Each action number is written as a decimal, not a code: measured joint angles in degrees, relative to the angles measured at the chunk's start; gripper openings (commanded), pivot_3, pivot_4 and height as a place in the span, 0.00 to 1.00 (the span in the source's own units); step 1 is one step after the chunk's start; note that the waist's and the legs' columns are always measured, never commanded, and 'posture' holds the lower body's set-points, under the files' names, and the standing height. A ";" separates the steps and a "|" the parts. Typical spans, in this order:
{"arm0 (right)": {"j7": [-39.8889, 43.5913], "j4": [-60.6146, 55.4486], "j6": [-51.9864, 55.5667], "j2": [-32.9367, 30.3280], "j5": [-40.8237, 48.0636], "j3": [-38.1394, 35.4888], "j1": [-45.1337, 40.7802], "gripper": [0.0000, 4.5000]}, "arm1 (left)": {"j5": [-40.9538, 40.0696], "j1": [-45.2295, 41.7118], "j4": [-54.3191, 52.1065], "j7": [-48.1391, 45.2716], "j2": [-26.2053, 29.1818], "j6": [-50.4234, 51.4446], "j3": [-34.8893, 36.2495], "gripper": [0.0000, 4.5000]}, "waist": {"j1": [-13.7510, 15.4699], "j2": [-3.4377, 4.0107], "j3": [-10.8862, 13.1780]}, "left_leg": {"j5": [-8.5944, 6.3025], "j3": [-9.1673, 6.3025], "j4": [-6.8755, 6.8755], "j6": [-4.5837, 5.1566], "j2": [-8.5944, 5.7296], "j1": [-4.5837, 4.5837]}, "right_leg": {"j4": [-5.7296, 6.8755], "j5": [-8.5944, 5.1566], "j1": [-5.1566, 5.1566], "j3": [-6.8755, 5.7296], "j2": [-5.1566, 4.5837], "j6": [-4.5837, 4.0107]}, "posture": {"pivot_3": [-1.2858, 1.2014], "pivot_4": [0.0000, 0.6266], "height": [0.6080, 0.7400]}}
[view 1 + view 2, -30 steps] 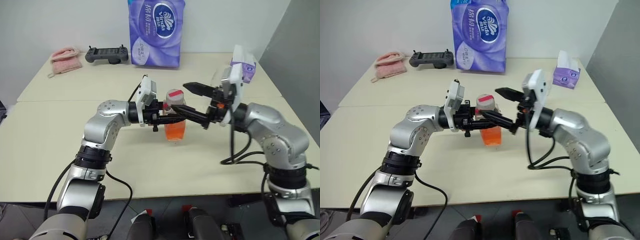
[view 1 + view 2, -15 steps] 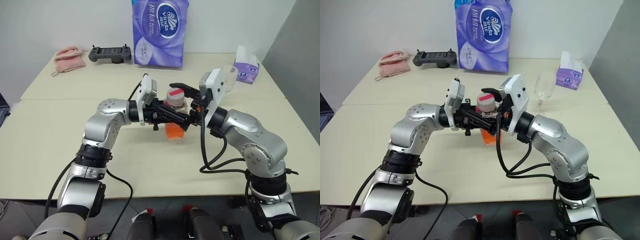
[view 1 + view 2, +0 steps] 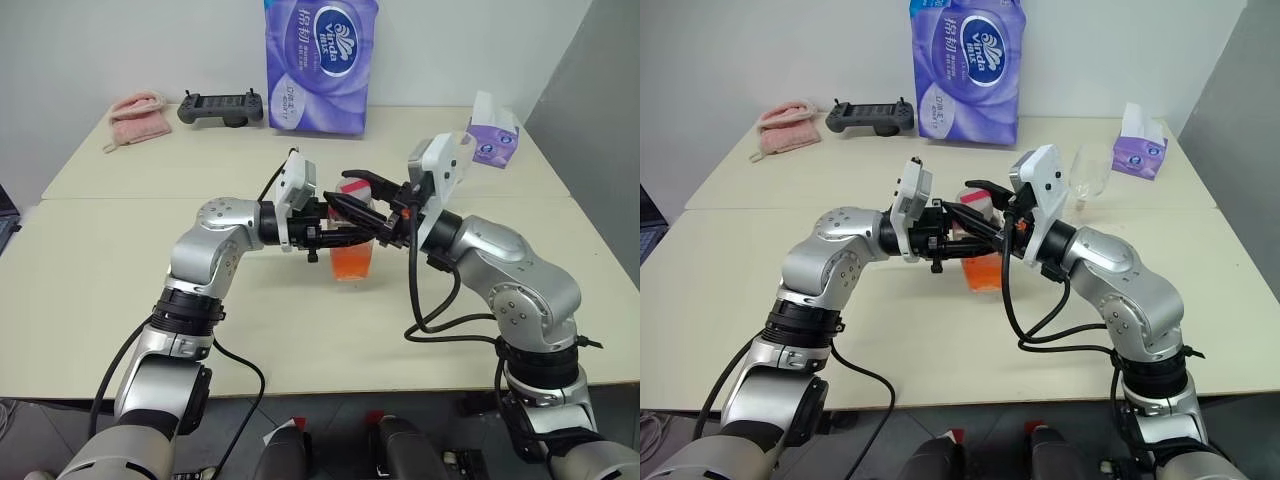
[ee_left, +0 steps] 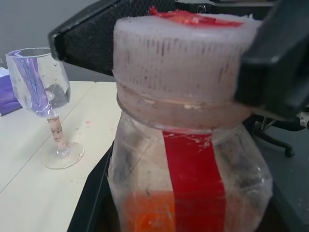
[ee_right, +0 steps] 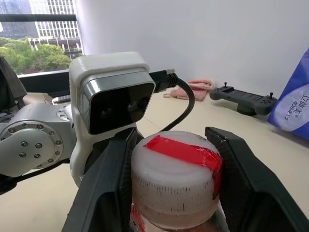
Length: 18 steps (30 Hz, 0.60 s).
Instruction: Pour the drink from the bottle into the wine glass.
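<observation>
- Right tool (image 5: 174, 193) has its fingers (image 5: 104, 188) straddling the cap (image 5: 176, 169), narrow, not clearly clamped
- Left tool (image 3: 335, 238) I have clamped on the bottle (image 3: 352, 255) above the desk (image 3: 120, 290)
- Wine glass (image 3: 1087, 175) stands well apart
- My worry: twisting on a weak grip could slip, jolting the drink (image 3: 352, 265)

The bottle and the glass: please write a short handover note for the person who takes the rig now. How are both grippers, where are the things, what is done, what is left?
Left gripper: shut on the small clear plastic bottle, holding its body upright at the table's middle.
Right gripper: one black finger on each side of the bottle's pale cap with red tape; whether they press it, cannot tell.
Orange-red drink: all in the bottle's lower part.
Clear stemmed wine glass: upright on the table to the robot's right, near the purple tissue box, no drink in it.
Done: bottle gripped.
Left: take the cap off, carry the bottle to the glass, pour.
</observation>
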 measured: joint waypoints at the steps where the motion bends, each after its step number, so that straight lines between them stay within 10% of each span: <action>1: 2.26 1.98 -0.48 -0.59 0.15 0.01 -1.21 0.43 | -0.04 0.01 0.00 0.20 0.12 0.11 0.12 0.39 | -0.01 0.00 0.00 | 0.00 0.01 0.00 0.00 0.00 0.01 | 0.00 0.00 0.00 0.01 0.01 0.00 | 0.52 0.24 1.00; 10: 27.82 27.35 -7.39 -3.85 1.07 1.71 -14.50 0.43 | -0.60 0.24 -0.10 1.03 0.42 2.29 1.61 0.39 | -0.13 0.00 0.00 | -0.01 0.01 -0.03 0.01 0.04 0.01 | -0.01 0.00 -0.01 -0.01 0.06 0.00 | 0.52 0.24 1.00; 18: 30.89 27.04 -5.91 -5.23 2.21 1.05 -13.15 0.99 | -1.10 1.74 -5.14 0.41 0.29 2.57 0.58 0.39 | 0.19 0.00 0.00 | 0.00 -0.04 0.00 -0.01 -0.01 -0.03 | -0.01 0.01 0.00 -0.05 -0.29 -0.01 | 0.52 0.24 1.00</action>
